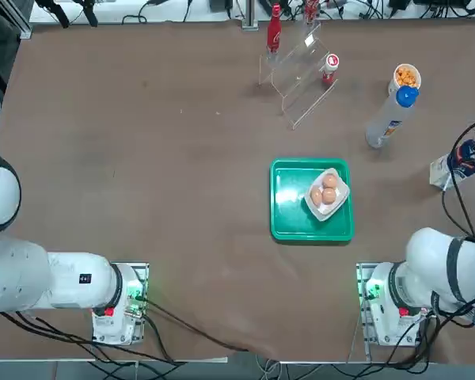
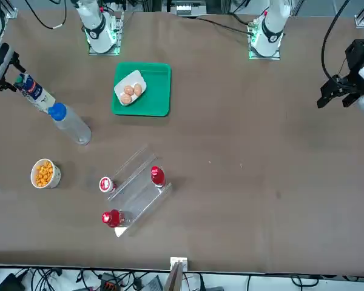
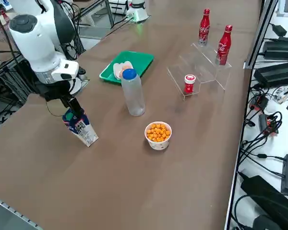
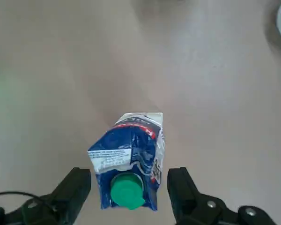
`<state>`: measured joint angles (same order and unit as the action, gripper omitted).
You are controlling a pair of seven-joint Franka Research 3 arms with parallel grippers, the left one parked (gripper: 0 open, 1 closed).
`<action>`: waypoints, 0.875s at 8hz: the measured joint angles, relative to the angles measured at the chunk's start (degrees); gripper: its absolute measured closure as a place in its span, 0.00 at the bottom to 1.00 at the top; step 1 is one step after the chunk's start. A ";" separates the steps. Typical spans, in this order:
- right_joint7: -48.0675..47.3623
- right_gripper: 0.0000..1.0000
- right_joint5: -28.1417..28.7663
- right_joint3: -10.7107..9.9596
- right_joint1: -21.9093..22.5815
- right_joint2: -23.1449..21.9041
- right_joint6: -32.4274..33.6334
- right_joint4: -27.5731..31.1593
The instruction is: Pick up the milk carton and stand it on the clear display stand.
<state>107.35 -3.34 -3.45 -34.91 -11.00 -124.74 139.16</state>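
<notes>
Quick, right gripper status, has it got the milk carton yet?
Right gripper: open, fingers either side of the milk carton, not closed on it; carton on the table.

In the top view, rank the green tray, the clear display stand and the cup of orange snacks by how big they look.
1. green tray, largest.
2. clear display stand, somewhat smaller, though its glassy edges are hard to trace.
3. cup of orange snacks, clearly smallest.

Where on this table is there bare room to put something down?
The whole table half on the parked arm's side is bare, beside the green tray. Crowded: the far corner with the clear display stand, red bottles, tall bottle and snack cup. At the right edge the open right gripper straddles the milk carton.
</notes>
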 joint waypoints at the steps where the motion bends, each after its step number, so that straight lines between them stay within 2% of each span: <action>1: 0.69 0.00 0.00 0.01 -0.12 0.00 -0.15 0.55; 7: 2.94 0.00 -0.02 0.05 -0.25 2.03 -4.73 2.91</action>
<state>110.29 -3.36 -3.40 -35.15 -8.98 -129.47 142.08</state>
